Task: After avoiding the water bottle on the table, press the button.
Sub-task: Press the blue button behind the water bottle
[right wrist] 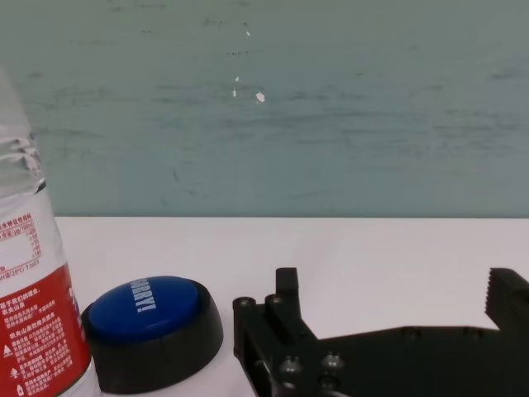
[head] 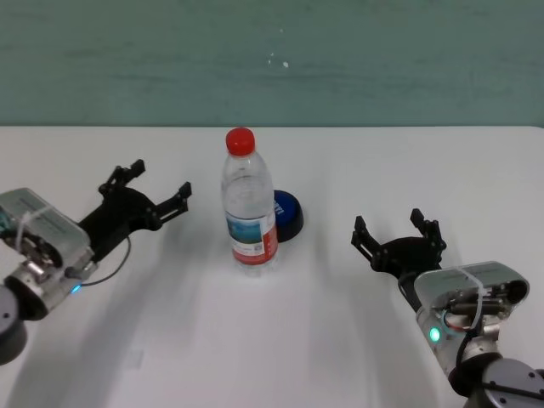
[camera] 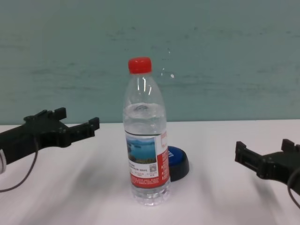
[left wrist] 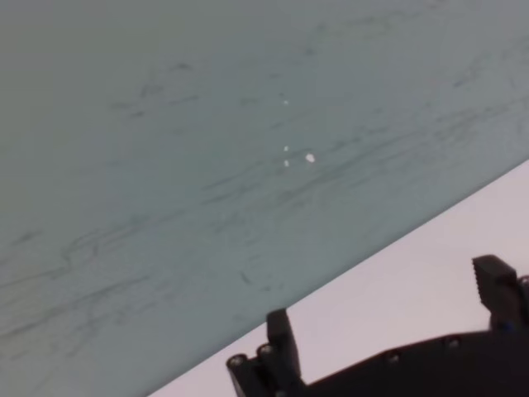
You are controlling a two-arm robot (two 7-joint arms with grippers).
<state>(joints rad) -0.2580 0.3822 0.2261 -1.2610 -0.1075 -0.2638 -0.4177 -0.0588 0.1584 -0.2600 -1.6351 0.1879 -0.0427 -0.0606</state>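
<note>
The water bottle [head: 251, 204] stands upright in the middle of the white table [head: 272, 340], red cap on top. The blue button [head: 287, 217] sits right behind it, slightly to its right, partly hidden by it. My right gripper [head: 391, 228] is open and empty, low over the table to the right of the button. My left gripper [head: 157, 180] is open and empty, to the left of the bottle. In the right wrist view the button [right wrist: 149, 327] and the bottle's label [right wrist: 33, 314] lie to the left of the open gripper [right wrist: 397, 285].
A teal wall [head: 272, 59] runs behind the table's far edge. In the chest view the bottle [camera: 145, 136] stands between my left gripper [camera: 78, 117] and my right gripper [camera: 264, 147], with the button [camera: 179, 161] behind it.
</note>
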